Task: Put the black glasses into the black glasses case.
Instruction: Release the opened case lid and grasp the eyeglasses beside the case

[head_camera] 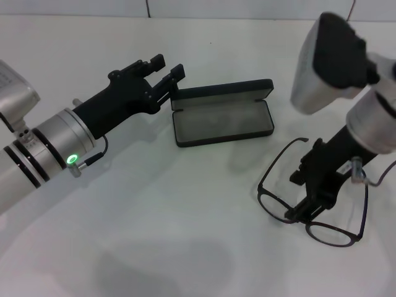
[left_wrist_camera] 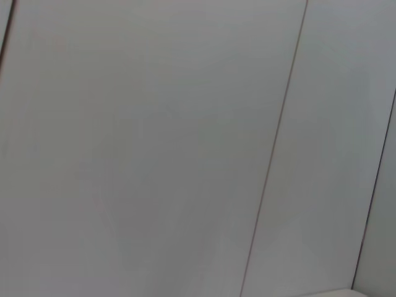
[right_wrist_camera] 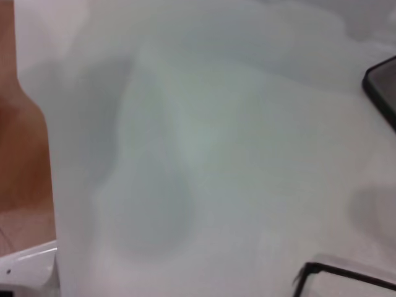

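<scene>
While the right tool [head_camera: 304, 209] is open above the bridge of the black glasses [head_camera: 312, 207], a light, fragile frame is judged; the left tool [head_camera: 168, 73] is held narrowly parted beside the black glasses case [head_camera: 223, 114].

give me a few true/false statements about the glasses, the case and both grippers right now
1. The black glasses case lies open on the table. True.
2. The black glasses are already inside the case. False: they lie on the table, apart from the case, toward the robot's right.
3. The right gripper is above the glasses, near the bridge between the lenses. True.
4. The left gripper holds the glasses. False: it is beside the case's left end, holding nothing.
5. The glasses are folded shut. False: their temple arms are spread open.
</scene>
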Available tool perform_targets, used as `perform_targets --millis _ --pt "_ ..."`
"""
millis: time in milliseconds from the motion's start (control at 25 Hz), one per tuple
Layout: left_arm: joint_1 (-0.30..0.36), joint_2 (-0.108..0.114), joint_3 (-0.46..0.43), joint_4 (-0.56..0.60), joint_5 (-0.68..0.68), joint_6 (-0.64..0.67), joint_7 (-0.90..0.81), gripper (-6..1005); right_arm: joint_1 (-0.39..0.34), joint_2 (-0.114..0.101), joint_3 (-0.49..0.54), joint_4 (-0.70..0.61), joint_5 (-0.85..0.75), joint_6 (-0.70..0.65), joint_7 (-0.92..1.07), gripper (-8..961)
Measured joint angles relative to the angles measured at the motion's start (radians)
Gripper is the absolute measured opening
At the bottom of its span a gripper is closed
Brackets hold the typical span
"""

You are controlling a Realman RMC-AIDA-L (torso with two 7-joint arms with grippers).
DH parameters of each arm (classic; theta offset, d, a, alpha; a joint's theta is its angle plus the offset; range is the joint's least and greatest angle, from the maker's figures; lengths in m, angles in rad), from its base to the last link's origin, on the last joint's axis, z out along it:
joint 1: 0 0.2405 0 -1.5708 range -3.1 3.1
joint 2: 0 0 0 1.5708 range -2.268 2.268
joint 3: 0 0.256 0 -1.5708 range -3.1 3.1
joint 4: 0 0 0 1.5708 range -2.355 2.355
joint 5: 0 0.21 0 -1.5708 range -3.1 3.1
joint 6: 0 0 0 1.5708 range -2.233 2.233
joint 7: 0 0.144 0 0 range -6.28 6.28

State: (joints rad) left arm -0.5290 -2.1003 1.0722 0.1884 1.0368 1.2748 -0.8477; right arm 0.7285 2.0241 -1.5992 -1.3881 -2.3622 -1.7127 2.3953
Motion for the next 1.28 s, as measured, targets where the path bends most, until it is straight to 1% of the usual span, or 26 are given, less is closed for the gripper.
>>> perform_targets --millis 200,320,480,680,720,880,1280 --pt "0.001 0.000 0.000 -0.001 0.002 -0.013 0.002 490 0.000 0.001 -0.083 0.015 -0.003 0.046 0.047 683" --pt "-0.006 0.000 0.001 -0.003 0.004 -0.029 0.001 490 0.005 0.002 -0.109 0.036 -0.006 0.056 0.061 682" --pt "-0.011 0.000 0.002 -0.004 0.005 -0.037 0.003 490 0.013 0.004 -0.167 0.060 -0.033 0.086 0.103 682" --pt "-0.020 0.001 0.011 -0.010 0.008 -0.049 0.005 490 0.015 0.004 -0.193 0.070 -0.052 0.098 0.116 668" --pt "-0.020 0.001 0.012 -0.010 0.008 -0.049 0.005 490 0.015 0.004 -0.216 0.077 -0.052 0.109 0.126 664" --pt "-0.020 0.001 0.012 -0.011 0.008 -0.049 0.006 490 0.016 0.004 -0.243 0.086 -0.054 0.123 0.131 646" --pt "-0.022 0.001 0.027 -0.011 0.008 -0.050 0.007 490 0.016 0.004 -0.264 0.091 -0.055 0.133 0.130 520"
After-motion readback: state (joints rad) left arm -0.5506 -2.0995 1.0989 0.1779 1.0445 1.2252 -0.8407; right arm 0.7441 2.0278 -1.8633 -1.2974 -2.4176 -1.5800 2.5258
